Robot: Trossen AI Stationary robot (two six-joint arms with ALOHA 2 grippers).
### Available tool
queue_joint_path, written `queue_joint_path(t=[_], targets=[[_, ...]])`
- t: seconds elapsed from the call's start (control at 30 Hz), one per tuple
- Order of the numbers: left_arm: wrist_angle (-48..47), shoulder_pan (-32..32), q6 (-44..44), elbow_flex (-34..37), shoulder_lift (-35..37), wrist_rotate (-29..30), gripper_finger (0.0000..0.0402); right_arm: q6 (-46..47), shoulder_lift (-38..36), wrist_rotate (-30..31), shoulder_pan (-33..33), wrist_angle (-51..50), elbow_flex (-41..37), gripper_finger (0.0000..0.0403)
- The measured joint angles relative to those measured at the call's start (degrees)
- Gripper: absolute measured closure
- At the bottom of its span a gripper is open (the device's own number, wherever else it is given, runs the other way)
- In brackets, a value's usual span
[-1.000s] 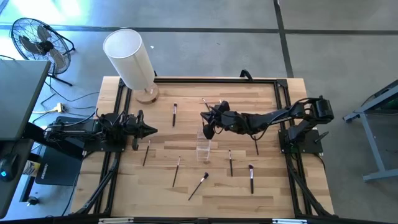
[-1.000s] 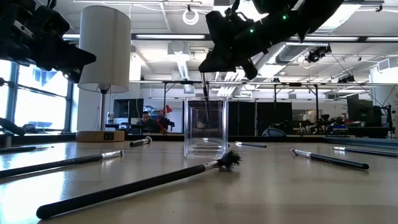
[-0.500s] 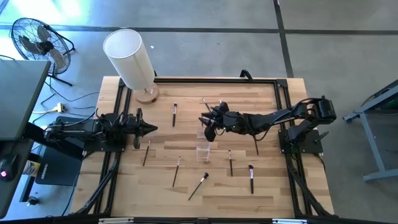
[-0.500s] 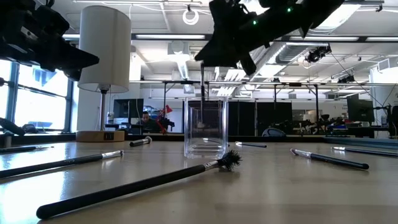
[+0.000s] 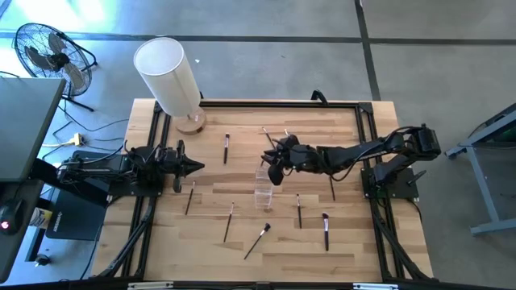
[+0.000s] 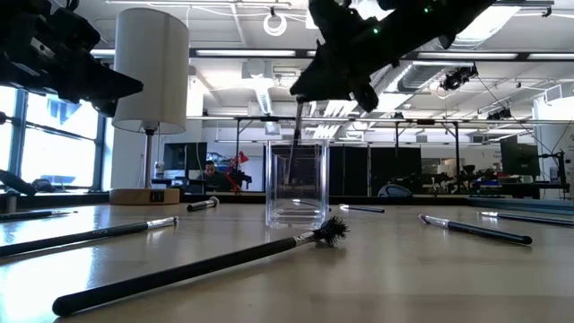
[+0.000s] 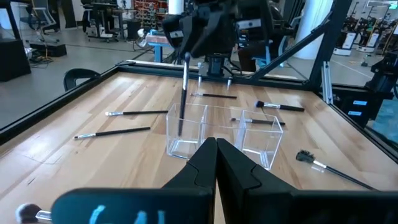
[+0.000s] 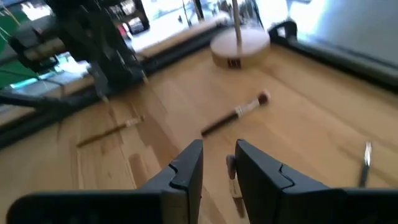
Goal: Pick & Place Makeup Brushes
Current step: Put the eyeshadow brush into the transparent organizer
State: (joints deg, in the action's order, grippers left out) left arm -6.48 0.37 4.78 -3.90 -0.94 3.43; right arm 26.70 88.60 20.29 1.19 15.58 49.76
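Note:
My right gripper (image 5: pixel 272 169) reaches in from the table's right to the middle and is part open at a thin dark makeup brush (image 6: pixel 296 135). The brush reaches down into a clear plastic cup (image 6: pixel 297 184) (image 7: pixel 186 130). The clear cup (image 7: pixel 260 140) is one compartment of a single divided holder. Several other brushes lie flat on the wood: one (image 5: pixel 226 147) toward the far left, one (image 5: pixel 256 240) with a fluffy head near the front, and one (image 5: pixel 326 231) at the near right. My left gripper (image 5: pixel 189 167) waits shut above the table's left side. My right gripper has opened its two fingers at the brush's upper end, coming from above and pointing down. The brush is below the fingers, slightly tilted. Its lower end (image 7: pixel 180 127) is inside the clear cup; whether it touches the bottom I cannot tell.
A white lamp (image 5: pixel 169 76) on a round wooden base (image 5: pixel 191 122) stands at the far left corner. A black frame (image 5: pixel 282 103) runs along the table's edges. Brushes (image 5: pixel 298 211) (image 5: pixel 190 197) lie scattered around the holder.
My right gripper has shifted slightly toward the table's right above the cup, opening its fingers a little. The brush has first risen a little, then come down again, and now is somewhat tilted with its lower end in the cup.

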Motion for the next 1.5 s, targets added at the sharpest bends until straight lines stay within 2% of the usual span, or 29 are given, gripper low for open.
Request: queue_joint_path(t=[0.23, 0.5, 0.73, 0.83, 1.07, 1.17, 1.3, 1.5], targets=[[0.07, -0.01, 0.00, 0.00, -0.01, 0.03, 0.0401, 1.40, 0.04, -1.80, 0.00, -4.04, 0.00, 0.0294], [0.11, -0.01, 0.00, 0.00, 0.00, 0.05, 0.0401, 2.95, 0.07, -6.89, -0.44, -9.27, 0.02, 0.0233], [0.12, -0.01, 0.01, 0.00, -0.01, 0.05, 0.0401, 1.76, 0.07, -6.71, -0.44, -17.81, 0.02, 0.0178], [0.13, 0.00, 0.01, 0.00, 0.00, 0.05, 0.0401, 1.33, 0.07, -4.60, -0.44, -17.71, 0.02, 0.0167], [0.17, -0.01, 0.02, 0.00, 0.01, 0.05, 0.0401, -2.48, -2.51, -1.54, -0.44, -9.53, 0.07, 0.0169], [0.35, -0.01, 0.06, 0.00, -0.01, 0.17, 0.0401, -1.27, -5.10, -1.33, -0.44, -9.46, 0.09, 0.0174], [0.46, -0.01, 3.28, 0.00, -0.01, 2.41, 0.0389, 4.21, -9.63, -1.36, -0.44, -14.26, 0.09, 0.0186], [0.89, -0.01, 13.95, 0.00, -0.05, 7.15, 0.0310, 19.68, -16.14, -1.50, -0.44, -30.98, 0.09, 0.0221]])
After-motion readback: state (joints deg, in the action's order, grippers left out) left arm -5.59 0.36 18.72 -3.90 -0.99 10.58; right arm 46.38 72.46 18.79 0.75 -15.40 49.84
